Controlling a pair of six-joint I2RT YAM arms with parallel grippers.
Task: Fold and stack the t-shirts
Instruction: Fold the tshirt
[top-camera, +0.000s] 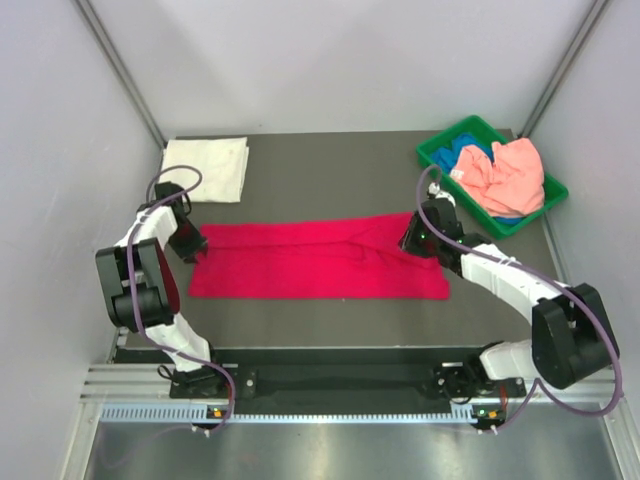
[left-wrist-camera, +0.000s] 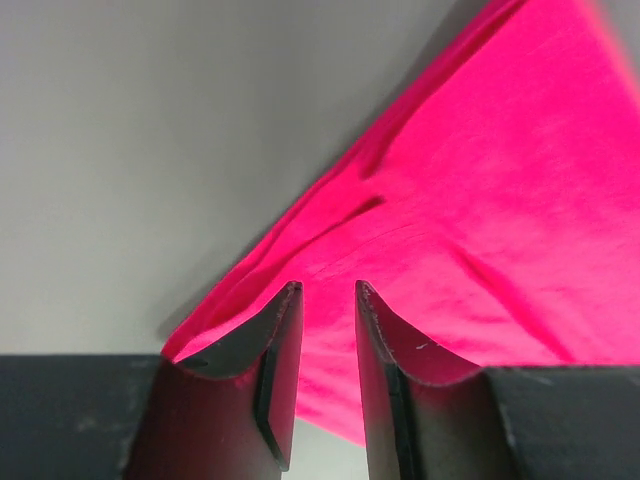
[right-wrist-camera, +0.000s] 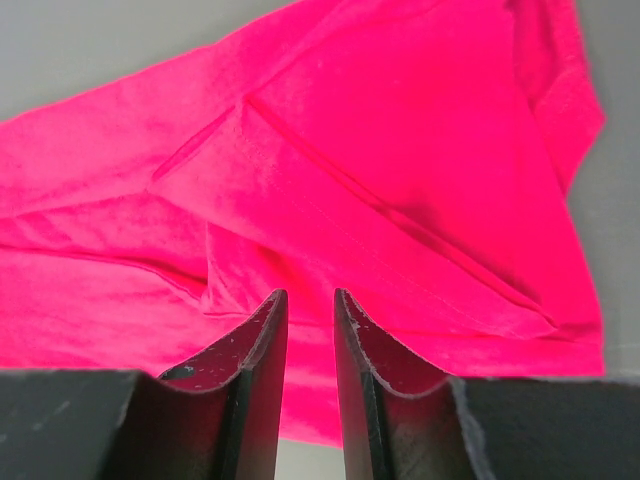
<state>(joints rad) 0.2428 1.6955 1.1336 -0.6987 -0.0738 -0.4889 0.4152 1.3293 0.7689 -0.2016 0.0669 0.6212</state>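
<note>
A crimson-red t-shirt lies flat on the dark table as a long folded strip. My left gripper hovers over its left far corner with the jaws a little apart, and nothing is pinched between them. At the strip's right far edge, my right gripper stands the same way, narrowly open over the cloth. A white t-shirt, folded square, rests at the back left. The salmon-pink t-shirt and the blue t-shirt are crumpled together at the back right.
A green plastic bin at the back right corner holds the pink and blue shirts. Grey walls close in the table on three sides. The arms' bases and a metal rail run along the near edge.
</note>
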